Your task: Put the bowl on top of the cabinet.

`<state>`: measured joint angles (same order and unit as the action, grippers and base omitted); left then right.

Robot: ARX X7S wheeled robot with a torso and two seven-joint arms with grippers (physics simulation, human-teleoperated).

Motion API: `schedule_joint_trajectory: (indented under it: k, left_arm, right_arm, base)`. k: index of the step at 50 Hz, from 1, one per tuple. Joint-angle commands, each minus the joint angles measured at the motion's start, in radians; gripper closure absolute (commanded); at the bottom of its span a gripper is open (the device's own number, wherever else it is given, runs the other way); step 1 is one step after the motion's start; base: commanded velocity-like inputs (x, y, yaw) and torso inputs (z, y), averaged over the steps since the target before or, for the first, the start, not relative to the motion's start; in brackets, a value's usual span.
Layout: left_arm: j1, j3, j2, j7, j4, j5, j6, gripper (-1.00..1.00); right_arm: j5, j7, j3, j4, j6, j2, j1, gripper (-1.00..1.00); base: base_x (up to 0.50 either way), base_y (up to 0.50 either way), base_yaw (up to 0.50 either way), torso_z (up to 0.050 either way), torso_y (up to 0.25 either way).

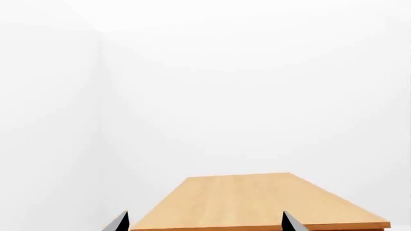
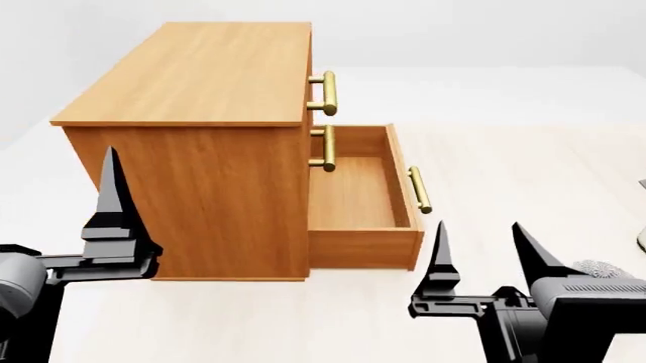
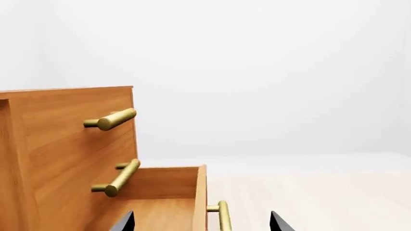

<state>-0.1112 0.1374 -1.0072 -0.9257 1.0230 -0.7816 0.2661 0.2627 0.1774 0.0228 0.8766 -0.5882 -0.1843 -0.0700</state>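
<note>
Two black grippers frame the scene, and neither carries anything. The left gripper [image 2: 113, 227] shows only one tall pointed finger in the head view, standing in front of the near side panel of the cabinet [image 2: 192, 76]; its wrist view shows two dark fingertips [image 1: 119, 222] set well apart with nothing between them, so it stands open, and beyond them lies the cabinet's flat wooden top, bare as far as the view reaches. Past this gripper the warm-brown cabinet rises, with brass bar handles [image 2: 325, 92] on the face turned toward the right. The lowest drawer [image 2: 353, 197] is pulled out, its wooden floor bare, with a brass handle on its front. Just beside the drawer's near corner, on the right, the right gripper [image 2: 482, 253] holds its two pointed fingers apart and upright, open over the pale floor [image 2: 253, 318]. Its wrist view looks along the cabinet's front, where two handles and the open drawer's rim show. Beyond the right gripper's body a small grey patterned edge peeks out, too hidden to name; the bowl cannot be made out with certainty. No writing, label or brand can be read on any surface.
</note>
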Motion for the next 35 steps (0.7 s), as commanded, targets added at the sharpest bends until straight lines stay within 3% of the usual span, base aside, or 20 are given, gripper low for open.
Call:
schedule_joint_trajectory:
  k: [1,12,16,26,35]
  left_arm:
    - [-0.003,0.013,-0.012,-0.007,-0.001,-0.001,-0.015,-1.00]
    - [-0.007,0.021,-0.023,-0.014,-0.003,-0.004,-0.026,-1.00]
    - [-0.004,0.024,-0.024,-0.014,-0.008,0.002,-0.033,-1.00]
    - [-0.002,0.033,-0.030,-0.016,-0.009,0.008,-0.044,-1.00]
    - [-0.004,0.039,-0.036,-0.021,-0.009,0.008,-0.050,-1.00]
  right_arm:
    - [0.027,0.014,0.011,0.010,-0.034,-0.005,0.017,-1.00]
    - [0.031,0.014,0.013,-0.009,0.010,-0.007,0.007,-1.00]
    - [0.044,0.008,0.021,-0.003,0.038,-0.004,-0.004,-1.00]
    - [0.022,0.033,0.006,-0.005,0.032,-0.014,-0.005,-1.00]
    - [0.044,0.036,0.007,-0.002,0.023,-0.017,-0.001,-1.00]
  base:
    - [0.00,0.00,0.00,0.000,0.000]
    - [0.40,0.00,0.00,0.000,0.001]
    - [0.00,0.00,0.00,0.000,0.000]
    - [0.00,0.49,0.00,0.000,0.000]
    - [0.00,0.00,0.00,0.000,0.000]
